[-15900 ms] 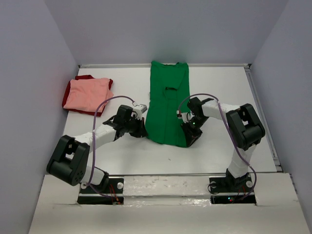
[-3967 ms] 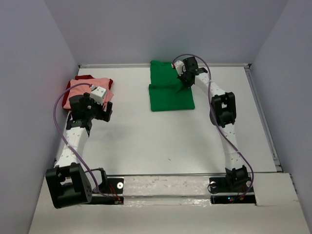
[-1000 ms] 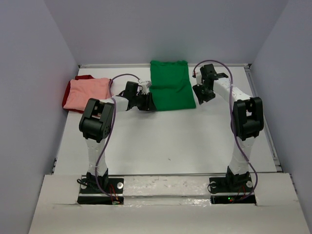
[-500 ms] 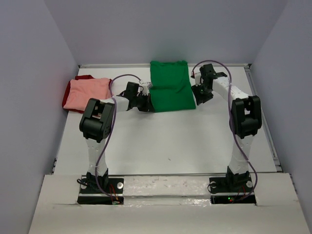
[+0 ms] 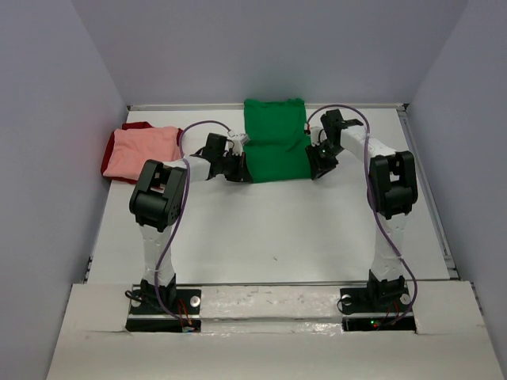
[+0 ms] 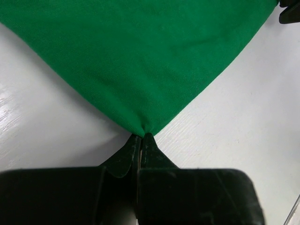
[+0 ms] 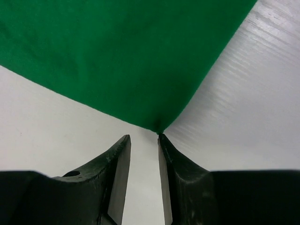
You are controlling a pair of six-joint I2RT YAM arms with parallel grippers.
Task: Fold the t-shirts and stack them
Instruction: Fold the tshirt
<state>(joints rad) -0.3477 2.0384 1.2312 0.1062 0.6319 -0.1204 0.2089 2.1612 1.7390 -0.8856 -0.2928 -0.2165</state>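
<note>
Left hand (image 6: pixel 141 137) pinched tight on near corner of green t-shirt (image 5: pixel 275 142); right hand (image 7: pixel 143 138) part-open at other corner, gripping nothing.

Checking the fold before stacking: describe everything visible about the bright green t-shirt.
The bright green cloth t-shirt lies flat, folded into a smooth rectangle, at the far middle of the white table. The left gripper is shut, pinching its near left corner; the right gripper stands open at its near right corner.
</note>
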